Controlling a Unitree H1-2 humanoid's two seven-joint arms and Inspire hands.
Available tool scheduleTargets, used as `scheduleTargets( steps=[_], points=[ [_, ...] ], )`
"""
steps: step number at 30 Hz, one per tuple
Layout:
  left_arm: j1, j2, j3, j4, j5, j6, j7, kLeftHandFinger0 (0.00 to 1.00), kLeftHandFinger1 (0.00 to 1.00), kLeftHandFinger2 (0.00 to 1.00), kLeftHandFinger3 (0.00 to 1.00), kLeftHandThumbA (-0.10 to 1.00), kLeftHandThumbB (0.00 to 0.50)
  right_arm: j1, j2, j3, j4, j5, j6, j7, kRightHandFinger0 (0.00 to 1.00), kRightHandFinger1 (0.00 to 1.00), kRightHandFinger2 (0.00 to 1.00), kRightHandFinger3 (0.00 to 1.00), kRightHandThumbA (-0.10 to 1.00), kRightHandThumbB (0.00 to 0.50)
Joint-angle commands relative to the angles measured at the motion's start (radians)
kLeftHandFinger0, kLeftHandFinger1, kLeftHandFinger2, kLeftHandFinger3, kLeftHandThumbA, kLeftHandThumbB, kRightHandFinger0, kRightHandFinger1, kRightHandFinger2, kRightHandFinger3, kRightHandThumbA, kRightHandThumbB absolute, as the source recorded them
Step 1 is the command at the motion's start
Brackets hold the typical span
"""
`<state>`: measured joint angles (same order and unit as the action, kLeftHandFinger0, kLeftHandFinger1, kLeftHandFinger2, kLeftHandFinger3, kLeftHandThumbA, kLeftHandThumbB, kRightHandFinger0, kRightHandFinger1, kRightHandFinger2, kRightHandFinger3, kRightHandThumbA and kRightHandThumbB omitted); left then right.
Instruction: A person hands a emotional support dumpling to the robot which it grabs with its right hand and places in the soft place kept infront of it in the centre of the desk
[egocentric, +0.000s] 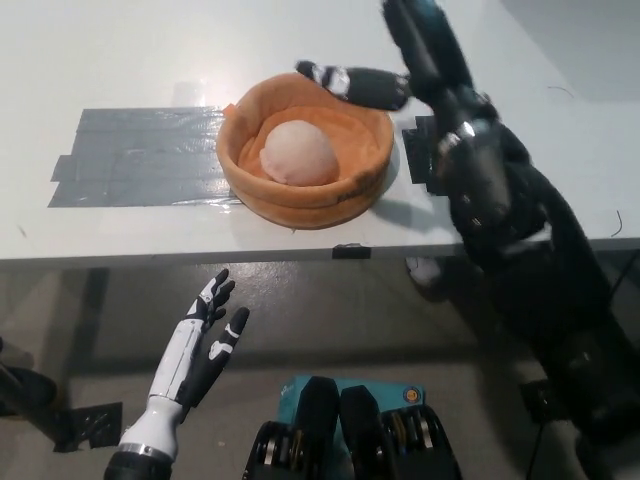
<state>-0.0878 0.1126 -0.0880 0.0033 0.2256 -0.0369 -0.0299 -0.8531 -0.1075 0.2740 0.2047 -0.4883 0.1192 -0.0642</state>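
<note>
Head view: the dumpling (298, 152) lies inside the orange soft bowl (300, 200) at the centre of the white surface (120, 60). The black right hand (395, 60), released and empty, hovers beside the bowl's far rim; placement appears complete, retraction next. The white left hand (200, 345) rests open below the surface edge. Grey tape (140, 155) marks the surface.

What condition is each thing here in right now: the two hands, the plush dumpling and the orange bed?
Dumpling: lying loose inside the bed, nothing gripping it.
Orange bed: upright on the desk, holding the dumpling.
Right hand: open, above the bed's far rim, holding nothing.
Left hand: open, fingers apart, resting below the desk edge.
</note>
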Motion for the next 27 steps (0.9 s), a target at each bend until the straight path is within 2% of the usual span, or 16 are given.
scheduleTargets(
  steps=[1, 3, 8, 12, 15, 16, 17, 23, 27],
  points=[
    [-0.057, 0.010, 0.010, -0.024, -0.012, -0.025, -0.001, 1.00, 1.00, 1.00, 1.00, 0.91, 0.037, 0.221, -0.109, -0.109, -0.508, 0.061, 0.048, 0.079, 1.00, 1.00, 1.00, 1.00, 0.83, 0.279],
    [-0.053, 0.009, 0.011, -0.023, -0.016, -0.022, -0.003, 1.00, 1.00, 1.00, 1.00, 0.91, 0.044, 0.329, -0.112, -0.117, -0.544, 0.065, 0.037, 0.067, 1.00, 1.00, 1.00, 1.00, 0.77, 0.256],
    [-0.042, 0.008, 0.006, -0.012, -0.007, -0.038, 0.005, 1.00, 1.00, 1.00, 1.00, 0.91, 0.025, 0.480, -0.096, -0.134, -0.449, 0.095, -0.071, 0.003, 1.00, 1.00, 1.00, 1.00, 0.72, 0.225],
    [-0.036, 0.004, 0.007, -0.013, -0.007, -0.029, 0.006, 1.00, 1.00, 1.00, 1.00, 0.90, 0.032, 0.544, -0.081, -0.147, -0.321, 0.106, -0.155, -0.022, 1.00, 1.00, 1.00, 1.00, 0.72, 0.210],
    [-0.030, 0.004, 0.006, -0.012, -0.007, -0.029, 0.004, 1.00, 1.00, 1.00, 1.00, 0.90, 0.032, 0.569, -0.073, -0.151, -0.252, 0.108, -0.164, -0.017, 1.00, 1.00, 1.00, 1.00, 0.76, 0.220],
    [-0.030, 0.005, 0.005, -0.010, -0.006, -0.030, 0.004, 1.00, 1.00, 1.00, 1.00, 0.89, 0.008, 0.578, -0.072, -0.150, -0.209, 0.097, -0.172, -0.027, 1.00, 1.00, 1.00, 1.00, 0.81, 0.220],
    [-0.029, 0.005, 0.005, -0.009, -0.006, -0.032, 0.004, 1.00, 1.00, 1.00, 1.00, 0.88, 0.007, 0.584, -0.072, -0.149, -0.175, 0.093, -0.187, -0.033, 1.00, 1.00, 1.00, 1.00, 0.82, 0.211],
    [-0.028, 0.007, 0.003, -0.006, 0.003, -0.036, 0.008, 1.00, 1.00, 1.00, 1.00, 0.87, 0.018, 0.573, -0.054, -0.147, -0.019, 0.140, -0.258, -0.019, 1.00, 1.00, 1.00, 1.00, 0.84, 0.212],
    [-0.034, 0.007, 0.003, -0.001, 0.005, -0.038, 0.009, 1.00, 1.00, 1.00, 1.00, 0.87, 0.017, 0.570, -0.039, -0.157, 0.032, 0.202, -0.281, 0.016, 1.00, 1.00, 1.00, 1.00, 0.86, 0.189]
  ],
)
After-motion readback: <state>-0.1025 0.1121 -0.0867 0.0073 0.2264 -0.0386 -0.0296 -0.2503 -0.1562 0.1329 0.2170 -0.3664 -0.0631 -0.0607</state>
